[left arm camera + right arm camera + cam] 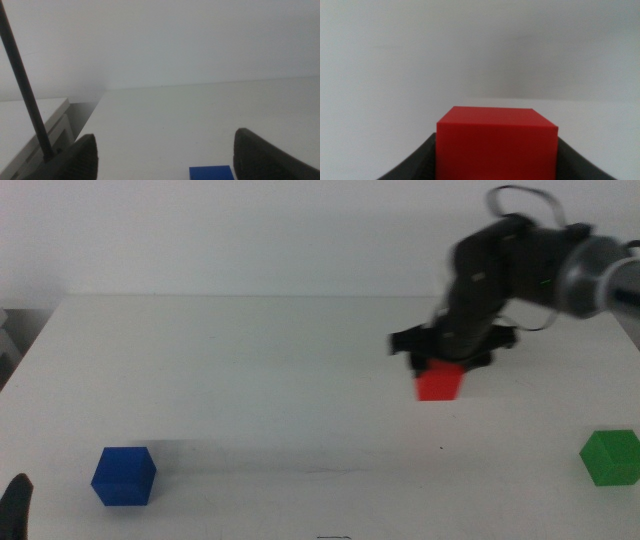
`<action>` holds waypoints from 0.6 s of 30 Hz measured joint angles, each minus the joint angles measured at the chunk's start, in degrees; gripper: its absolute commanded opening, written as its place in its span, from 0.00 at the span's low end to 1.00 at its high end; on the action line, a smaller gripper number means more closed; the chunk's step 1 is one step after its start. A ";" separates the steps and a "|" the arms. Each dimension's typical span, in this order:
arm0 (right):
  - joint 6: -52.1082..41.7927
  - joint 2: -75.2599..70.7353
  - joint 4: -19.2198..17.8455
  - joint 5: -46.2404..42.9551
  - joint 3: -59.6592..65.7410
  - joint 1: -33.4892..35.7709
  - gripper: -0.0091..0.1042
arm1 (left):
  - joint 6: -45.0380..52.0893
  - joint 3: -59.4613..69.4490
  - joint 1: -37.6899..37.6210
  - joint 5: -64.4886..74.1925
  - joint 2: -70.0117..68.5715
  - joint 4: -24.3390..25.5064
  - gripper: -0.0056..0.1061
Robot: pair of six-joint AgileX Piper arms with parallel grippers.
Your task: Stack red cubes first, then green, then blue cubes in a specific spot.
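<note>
My right gripper (438, 368) is shut on the red cube (439, 382) and holds it over the middle-right of the white table; its arm is blurred. In the right wrist view the red cube (496, 142) fills the space between the dark jaws. The green cube (611, 457) rests at the front right of the table. At the front left sits the blue cube (124, 476), and its top edge (212, 173) shows between my left gripper's open jaws in the left wrist view. The left gripper (17, 502) waits at the bottom-left corner, just left of the blue cube.
The white table (250, 380) stretches back to a pale wall. Its left edge (80, 120) drops off beside the left gripper. A thin dark cable (25, 85) crosses the left wrist view.
</note>
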 measured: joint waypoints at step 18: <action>15.94 9.35 2.10 2.38 -9.03 16.27 0.07 | 0.00 0.00 0.00 0.00 0.00 0.00 0.87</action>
